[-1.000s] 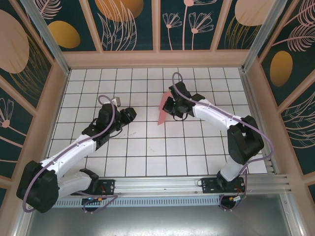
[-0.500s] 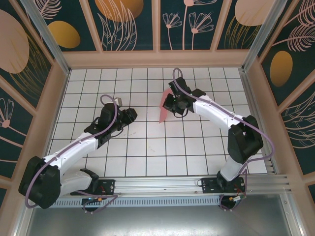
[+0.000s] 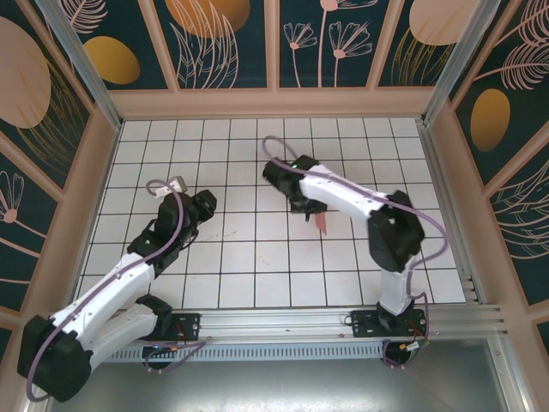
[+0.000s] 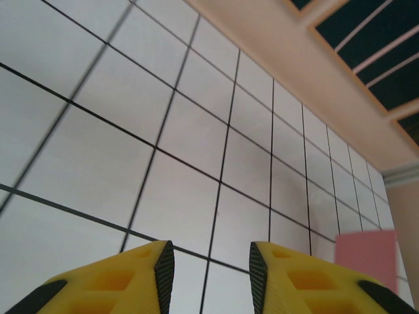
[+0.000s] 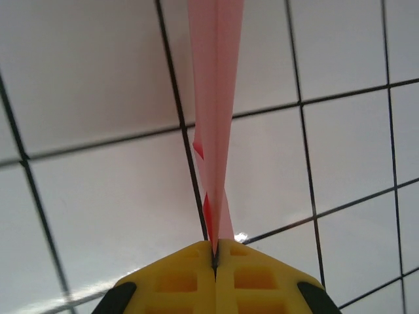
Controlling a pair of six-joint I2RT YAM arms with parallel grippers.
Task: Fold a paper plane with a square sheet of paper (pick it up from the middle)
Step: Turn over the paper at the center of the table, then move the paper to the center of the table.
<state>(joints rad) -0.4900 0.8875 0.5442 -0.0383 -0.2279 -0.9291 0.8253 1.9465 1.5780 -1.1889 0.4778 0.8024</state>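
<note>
The paper plane is a narrow salmon-pink folded dart, seen edge-on in the right wrist view, running straight up from the fingers. My right gripper is shut on its near end. From above, the right gripper hangs over the middle of the table, with a small piece of the pink paper plane showing just below it. My left gripper is to the left, several tiles away. In the left wrist view the left gripper is open with only bare tiles between the fingers. The pink paper plane shows at the right edge.
The white gridded table is walled by dark patterned panels in peach-coloured frames at the back and both sides. Both arm bases sit on a metal rail at the near edge.
My right arm has swung round so the gripper moved nearer, and the paper now shows below it instead of to its left. My left arm drew back to the left and its jaws widened slightly.
</note>
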